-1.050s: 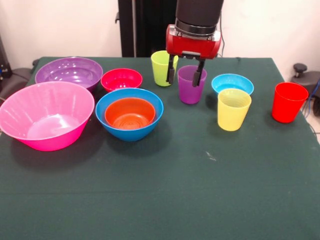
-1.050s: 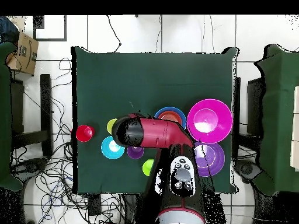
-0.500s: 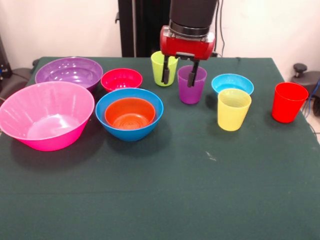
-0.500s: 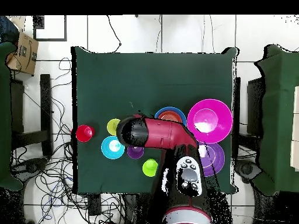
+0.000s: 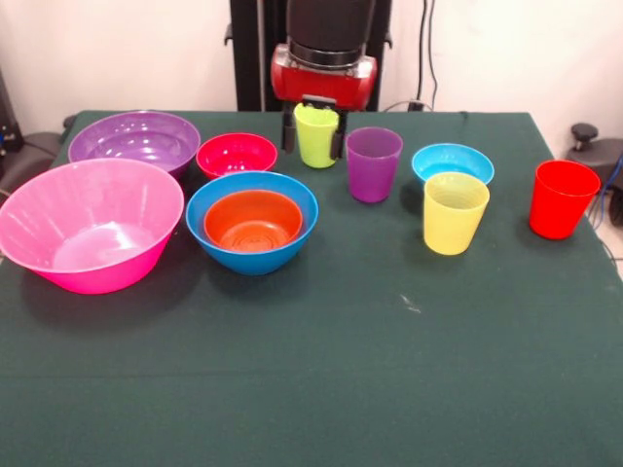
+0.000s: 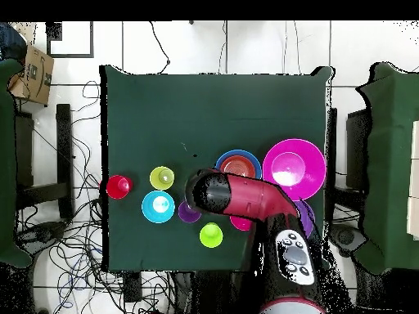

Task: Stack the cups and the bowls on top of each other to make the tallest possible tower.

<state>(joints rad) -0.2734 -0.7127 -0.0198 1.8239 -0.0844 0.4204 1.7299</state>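
Note:
Four cups stand upright and apart near the table's far side: lime green (image 5: pixel 316 143), purple (image 5: pixel 374 167), yellow (image 5: pixel 455 216) and red (image 5: pixel 562 201). The orange bowl (image 5: pixel 253 220) sits nested inside the blue bowl (image 5: pixel 255 255), the only stacked pair. The pink bowl (image 5: pixel 88 226), purple bowl (image 5: pixel 131 142), small red bowl (image 5: pixel 237 155) and light blue bowl (image 5: pixel 440 156) rest singly. My gripper (image 5: pixel 312 149) is open and holds nothing. In the front view its fingers show either side of the lime cup. From overhead the lime cup (image 6: pixel 211 235) lies uncovered beside the arm (image 6: pixel 214 193).
The green cloth (image 5: pixel 389 370) spreads wide toward the near edge of the front view. In the overhead view, cables cover the floor around the table and a cardboard box (image 6: pixel 36 74) sits at the upper left.
My gripper has shifted from over the purple cup to the picture's left, level with the lime cup. No cup or bowl has moved.

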